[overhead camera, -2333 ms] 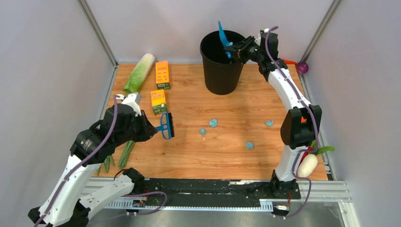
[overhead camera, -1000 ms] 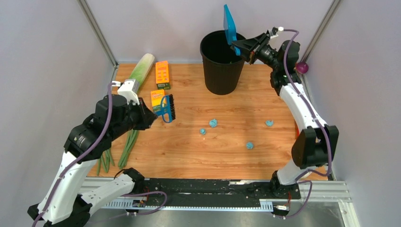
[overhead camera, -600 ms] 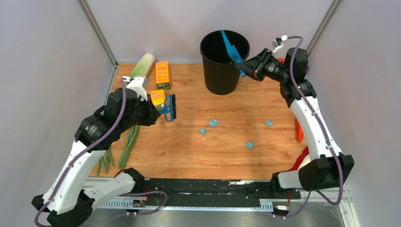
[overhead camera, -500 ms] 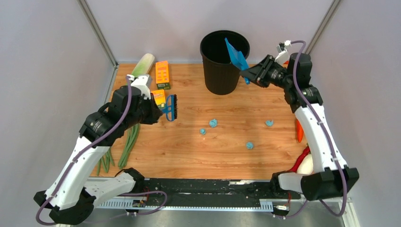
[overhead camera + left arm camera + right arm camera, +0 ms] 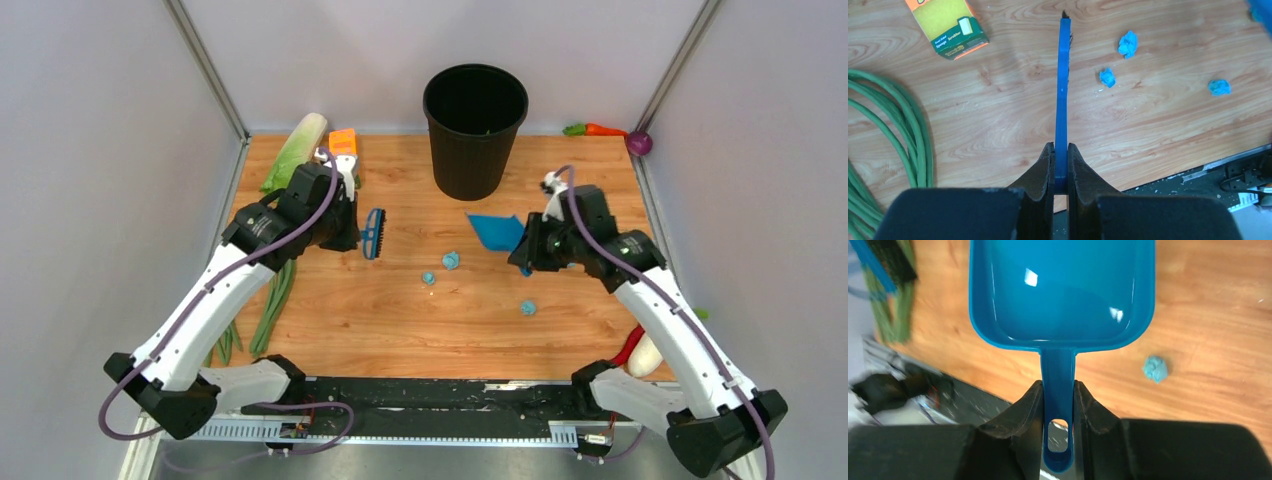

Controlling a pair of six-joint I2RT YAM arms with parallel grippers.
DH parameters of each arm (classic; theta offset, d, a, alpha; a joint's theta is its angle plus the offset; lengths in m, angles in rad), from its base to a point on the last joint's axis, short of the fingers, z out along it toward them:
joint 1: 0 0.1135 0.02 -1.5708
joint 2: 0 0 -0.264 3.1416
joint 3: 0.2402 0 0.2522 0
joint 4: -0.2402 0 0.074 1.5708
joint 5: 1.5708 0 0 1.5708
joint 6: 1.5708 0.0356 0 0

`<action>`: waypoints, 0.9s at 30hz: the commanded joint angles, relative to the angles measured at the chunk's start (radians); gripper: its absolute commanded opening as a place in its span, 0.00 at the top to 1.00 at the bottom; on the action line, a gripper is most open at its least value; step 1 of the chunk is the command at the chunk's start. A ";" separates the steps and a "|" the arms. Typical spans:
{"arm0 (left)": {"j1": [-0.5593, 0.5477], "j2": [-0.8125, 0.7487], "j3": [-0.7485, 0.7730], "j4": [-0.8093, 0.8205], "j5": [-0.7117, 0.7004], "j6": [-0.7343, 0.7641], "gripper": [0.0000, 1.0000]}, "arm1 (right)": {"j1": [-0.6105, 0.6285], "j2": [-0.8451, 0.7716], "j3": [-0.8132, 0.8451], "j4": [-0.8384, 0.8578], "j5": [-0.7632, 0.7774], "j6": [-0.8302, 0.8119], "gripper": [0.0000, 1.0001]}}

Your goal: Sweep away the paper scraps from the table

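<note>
Four scraps (image 5: 451, 260) are lying loose on the middle of the counter (image 5: 400, 330): two are sitting near each other, a third is resting nearer the front edge, well apart from them, and a fourth is mostly hidden under the right hand. The pair is lying between the two tools, which looks like the point of the arrangement. On the right side of them, the right hand (image 5: 1058, 387) is clamping its fingers tight on the handle of the dustpan (image 5: 495, 230), holding the pan out ahead of the wrist with its open lip pointing away from the arm, towards the pair; whether the lip is touching the wood is not clear. On the left side, the left hand (image 5: 1060, 149) is pinching the brush (image 5: 374, 233) by its handle, fingers closed hard on it, carrying it edge-on with the bristles seeming to face the scraps, so a stroke to the right should be pushing them towards the pan. The brush appears to be hanging well above the wood rather than pressing on it. Beyond the dustpan the bin (image 5: 475, 130) is standing at the far edge, probably waiting for the load. The third scrap is lying outside this line and will likely be needing its own pass.
</note>
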 commanded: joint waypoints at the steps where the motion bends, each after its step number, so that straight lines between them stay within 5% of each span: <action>1: -0.002 0.056 0.007 0.045 0.003 0.056 1.00 | 0.255 0.026 0.001 -0.099 0.251 -0.049 1.00; 10: -0.003 0.166 -0.061 0.103 0.012 0.110 1.00 | 0.495 0.115 -0.072 -0.076 0.367 -0.010 1.00; 17: -0.003 0.224 -0.156 0.189 0.059 0.122 1.00 | 0.556 0.146 -0.152 -0.029 0.393 -0.007 1.00; 27: -0.005 0.399 -0.089 0.209 0.052 0.217 1.00 | 0.656 0.285 -0.184 0.074 0.416 -0.061 1.00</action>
